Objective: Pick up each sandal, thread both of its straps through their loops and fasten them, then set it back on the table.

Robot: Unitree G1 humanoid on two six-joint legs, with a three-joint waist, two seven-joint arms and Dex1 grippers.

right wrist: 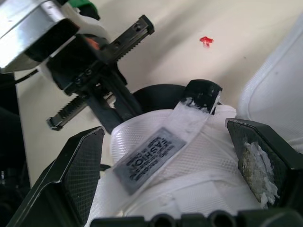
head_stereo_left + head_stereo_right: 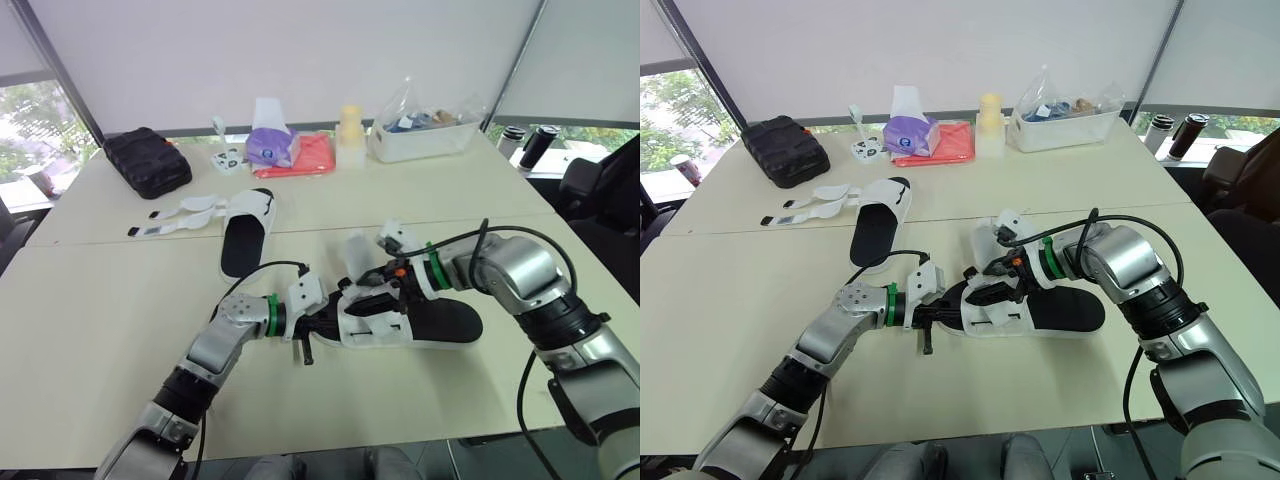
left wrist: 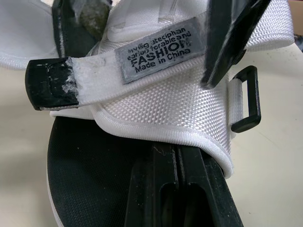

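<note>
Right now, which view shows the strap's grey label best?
Left wrist view: the label faces the camera, print readable. Right wrist view shows it slanted, print unclear; eye views, too small to tell.

— Where can you get a hand in?
— Along the near edge of the table (image 2: 100,340), toward its left corner. At the middle, the left gripper (image 2: 325,328) and right gripper (image 2: 385,290) crowd the near sandal (image 2: 445,322).
— Further back?
— The second sandal (image 2: 245,235) splays its straps toward the left edge. A black pouch (image 2: 147,160), tissue pack (image 2: 268,140) and clear bin (image 2: 425,135) line the far edge.
</note>
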